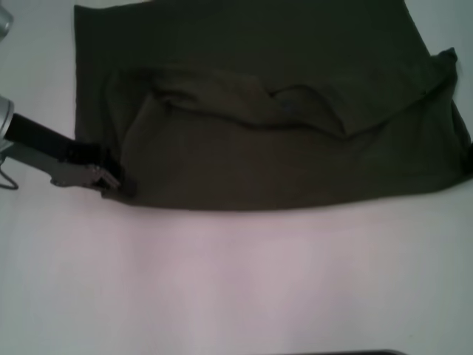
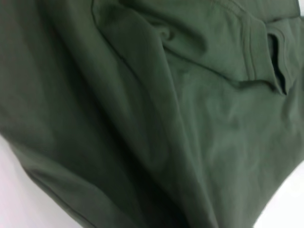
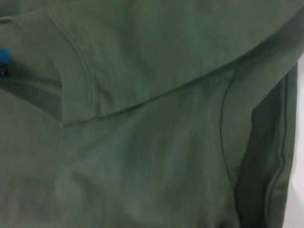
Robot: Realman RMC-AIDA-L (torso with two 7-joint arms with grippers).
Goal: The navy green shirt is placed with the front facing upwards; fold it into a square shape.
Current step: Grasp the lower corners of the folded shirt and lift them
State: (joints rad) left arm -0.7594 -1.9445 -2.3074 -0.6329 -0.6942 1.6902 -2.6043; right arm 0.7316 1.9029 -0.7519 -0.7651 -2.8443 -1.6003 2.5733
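The navy green shirt [image 1: 281, 111] lies spread across the far half of the table, with one layer folded over toward me and its near edge running straight. My left gripper [image 1: 112, 183] sits low at the shirt's near left corner, shut on the fabric there. A dark part of my right gripper [image 1: 468, 160] shows at the shirt's near right corner, by the picture's edge. The left wrist view is filled with the shirt's creased cloth [image 2: 142, 123] and its ribbed neck [image 2: 275, 57]. The right wrist view shows the neck rib [image 3: 71, 71], a blue-printed label [image 3: 4, 57] and a sleeve seam [image 3: 223, 123].
The white table [image 1: 236, 281] stretches bare from the shirt's near edge to the front. A thin wire loop [image 1: 9, 180] lies at the far left beside my left arm [image 1: 37, 137].
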